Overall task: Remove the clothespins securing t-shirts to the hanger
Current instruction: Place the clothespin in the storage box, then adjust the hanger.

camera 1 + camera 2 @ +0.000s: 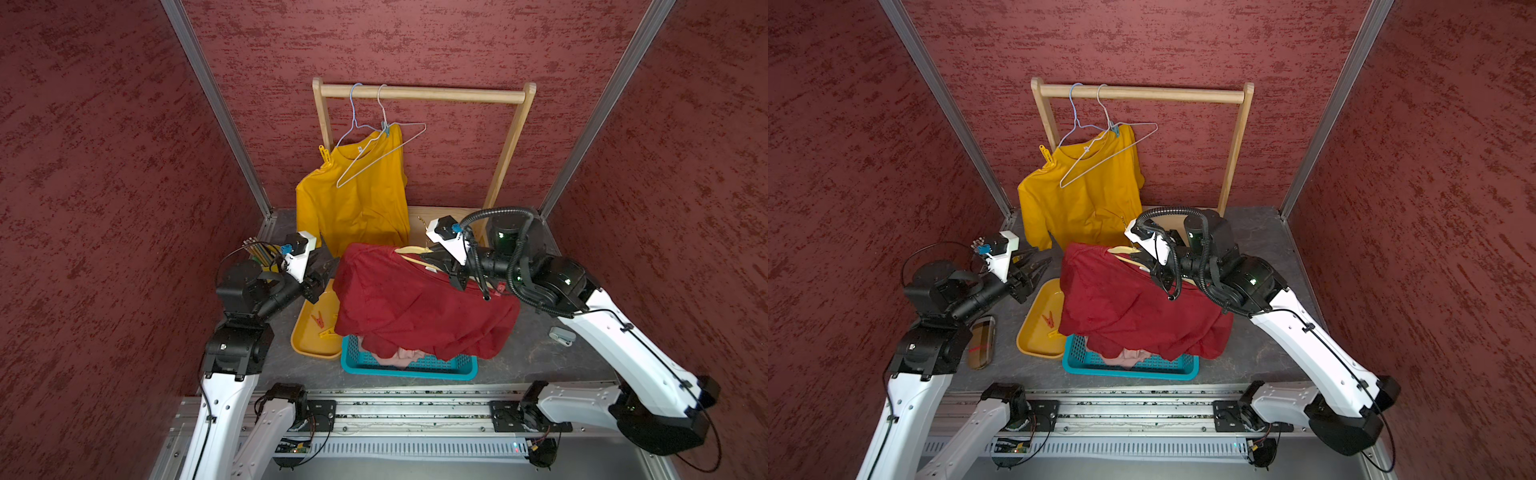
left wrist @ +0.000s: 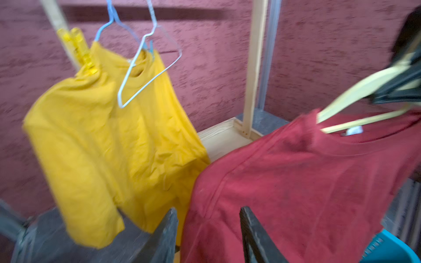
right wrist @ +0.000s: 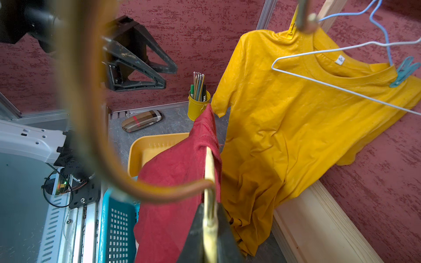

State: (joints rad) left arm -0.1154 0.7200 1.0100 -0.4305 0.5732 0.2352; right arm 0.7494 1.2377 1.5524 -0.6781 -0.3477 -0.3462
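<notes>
Right gripper (image 3: 210,224): closed on the wooden hanger (image 3: 209,164), holding it in the air above the blue basket (image 1: 411,369). The red shirt (image 1: 415,307) hangs from this hanger and drapes into the basket, covering most of the pink shirt (image 1: 401,355) inside. A red clothespin (image 1: 500,287) sits at the hanger's right end, just beside the right wrist.

Left gripper (image 1: 1047,259): jaws partly open, holding nothing, just beside the left edge of the red shirt. Contact cannot be determined.

Yellow tray (image 1: 305,347): left of the basket, its right edge hidden under the red shirt. It contains a loose red clothespin (image 1: 318,320) and a loose yellow clothespin (image 1: 328,332).

Far side: the yellow shirt (image 1: 357,195) hangs from the wooden rack (image 1: 419,93) on a blue wire hanger (image 1: 354,109). A yellow clothespin (image 1: 325,154) grips its left shoulder and a blue clothespin (image 1: 385,129) its right. A bare white wire hanger (image 1: 382,153) hangs in front.

View differences:
- The striped case (image 1: 982,340) shows beside the left arm in a top view and in the right wrist view.
- A small grey object (image 1: 561,336) appears in a top view only.
- The pencil cup (image 3: 197,104) is clearest in the right wrist view, where the hanger's blurred hook crosses the lens and part of the left gripper.
- The left wrist view is blurred.
</notes>
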